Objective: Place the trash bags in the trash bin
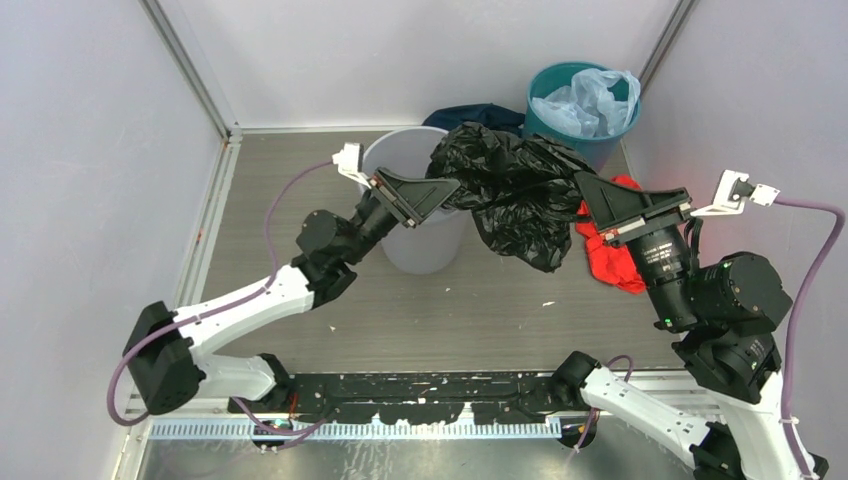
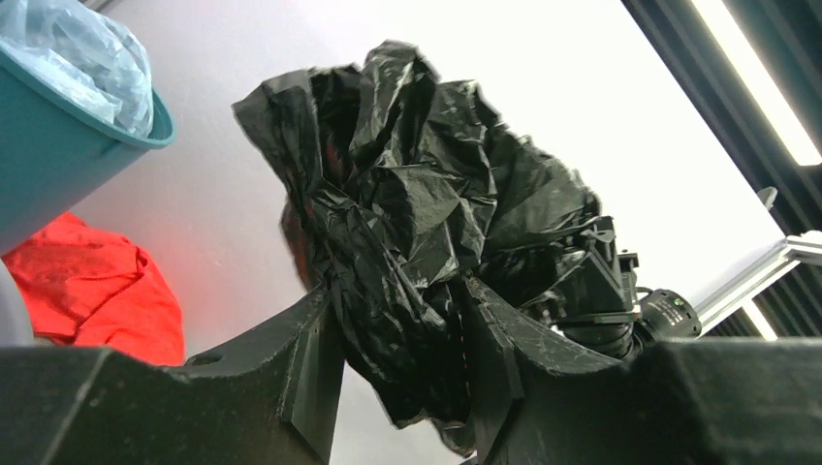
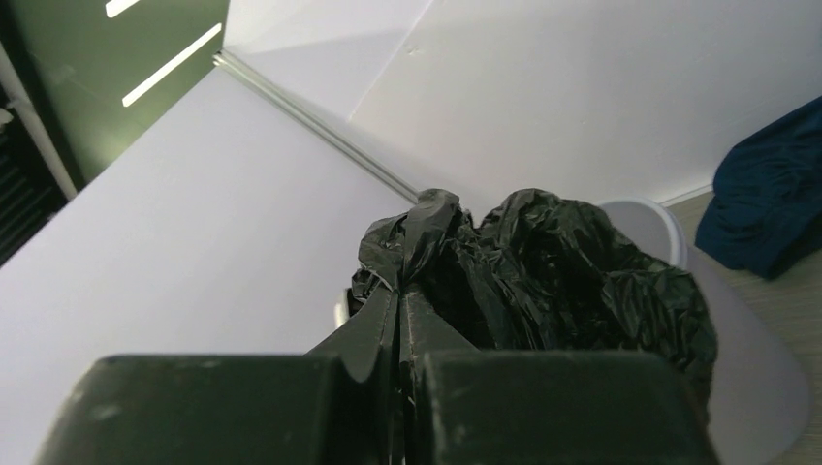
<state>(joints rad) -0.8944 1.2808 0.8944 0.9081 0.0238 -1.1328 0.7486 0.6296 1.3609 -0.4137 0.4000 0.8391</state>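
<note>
The crinkly black trash bag (image 1: 515,195) hangs in the air between both grippers, over the right rim of the light grey trash bin (image 1: 420,245). My left gripper (image 1: 452,189) reaches across the bin's mouth. In the left wrist view its fingers (image 2: 320,339) press a bunched fold of the bag (image 2: 407,213) from both sides. My right gripper (image 1: 585,185) is shut tight on the bag's right edge. In the right wrist view a thin pinch of plastic (image 3: 426,218) sticks out above its closed tips (image 3: 400,291), with the bin (image 3: 756,358) behind.
A teal-green bin (image 1: 585,130) holding a pale blue plastic bag (image 1: 590,100) stands at the back right. A red cloth (image 1: 612,255) lies on the floor under the right arm. A dark blue cloth (image 1: 480,115) lies behind the grey bin. Pale walls enclose three sides.
</note>
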